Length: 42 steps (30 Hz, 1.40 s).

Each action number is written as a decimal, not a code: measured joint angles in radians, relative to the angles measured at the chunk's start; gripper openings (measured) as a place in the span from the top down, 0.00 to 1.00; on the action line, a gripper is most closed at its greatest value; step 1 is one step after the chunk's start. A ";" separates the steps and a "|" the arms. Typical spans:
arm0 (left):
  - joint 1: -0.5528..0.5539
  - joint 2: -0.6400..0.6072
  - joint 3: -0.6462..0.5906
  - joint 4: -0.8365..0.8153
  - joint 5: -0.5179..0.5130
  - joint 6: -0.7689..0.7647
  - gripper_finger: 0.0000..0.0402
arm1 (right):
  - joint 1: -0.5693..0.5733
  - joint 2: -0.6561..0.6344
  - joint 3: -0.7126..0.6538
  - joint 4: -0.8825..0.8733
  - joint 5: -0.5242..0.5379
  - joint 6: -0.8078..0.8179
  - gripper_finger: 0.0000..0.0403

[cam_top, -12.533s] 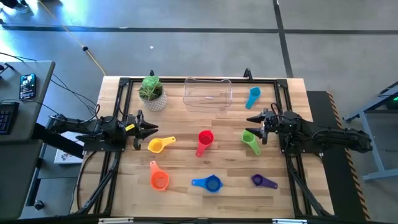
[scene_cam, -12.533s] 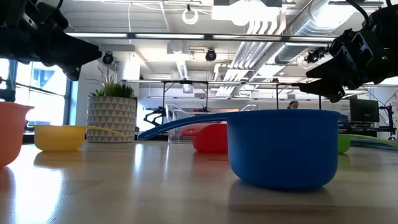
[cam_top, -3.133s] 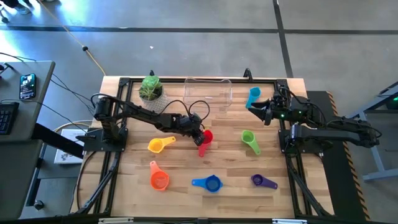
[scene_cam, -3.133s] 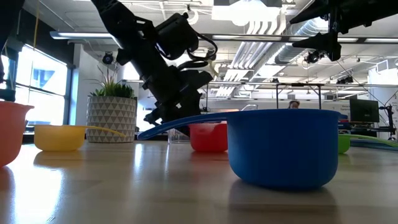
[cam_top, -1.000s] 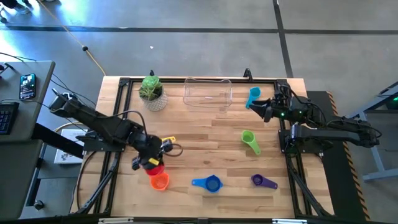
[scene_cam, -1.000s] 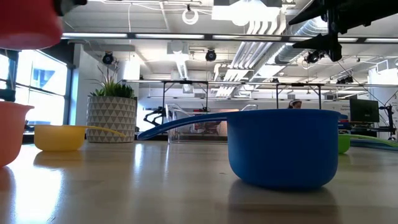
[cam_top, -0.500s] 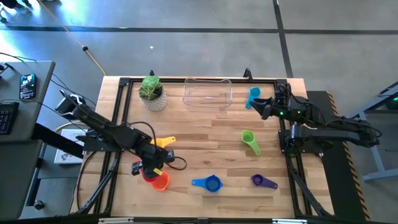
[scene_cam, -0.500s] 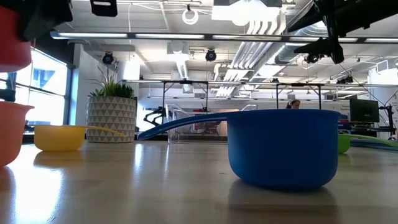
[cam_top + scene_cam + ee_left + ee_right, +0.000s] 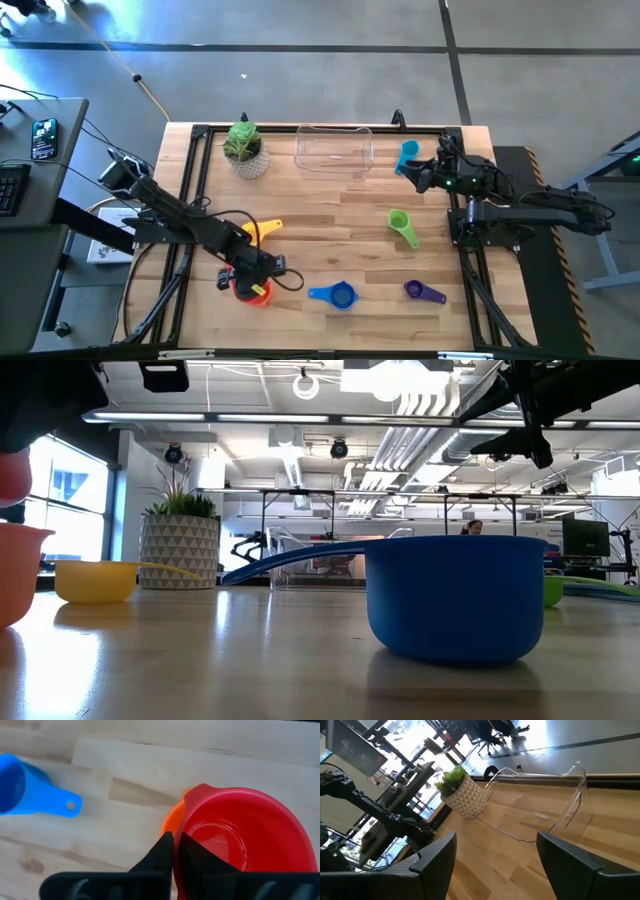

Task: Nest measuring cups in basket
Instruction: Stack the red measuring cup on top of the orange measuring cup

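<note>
My left gripper [image 9: 174, 851] is shut on the red measuring cup [image 9: 240, 832] and holds it just above the orange cup [image 9: 169, 822] near the table's front left [image 9: 260, 293]. In the low view the red cup [image 9: 10, 475] hangs over the orange cup's rim [image 9: 20, 535]. My right gripper [image 9: 415, 178] hovers open at the far right, beside the light blue cup [image 9: 406, 155] and facing the clear basket [image 9: 540, 805]. The yellow [image 9: 268, 228], green [image 9: 403, 227], blue [image 9: 333, 294] and purple [image 9: 424, 291] cups rest on the table. My left gripper pinches the red cup's wall at its rim [image 9: 181, 832], one finger inside the bowl and one outside. The fingers come from above, slanting down. The cup hangs mouth up, clear of the orange cup beneath it; its handle does not show.
A whitish pot with a green plant [image 9: 245, 150] stands at the far left next to the basket [image 9: 333, 148]. Bare wood lies in the middle of the table [image 9: 330, 225]. The blue cup [image 9: 455, 595] fills the low view's foreground.
My left gripper has lifted the red cup and carried it toward the table's near edge, from beside the yellow cup to right over the orange cup. It shut on the cup just before that.
</note>
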 joint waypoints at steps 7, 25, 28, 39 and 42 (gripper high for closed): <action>-0.012 0.025 0.000 0.002 -0.003 0.112 0.98 | 0.000 0.004 0.000 0.000 0.000 0.001 0.34; -0.028 0.025 0.000 0.002 -0.008 0.149 0.98 | 0.000 0.009 0.000 0.000 0.000 0.002 0.34; -0.031 0.025 0.000 0.002 -0.015 0.190 0.98 | 0.000 0.009 0.000 0.000 0.000 0.002 0.34; -0.040 0.025 0.000 0.000 -0.125 0.228 0.96 | 0.000 0.009 0.000 0.000 0.000 0.025 0.34; -0.045 0.025 0.000 -0.007 -0.125 0.223 0.92 | 0.000 0.009 0.000 0.000 0.000 0.025 0.34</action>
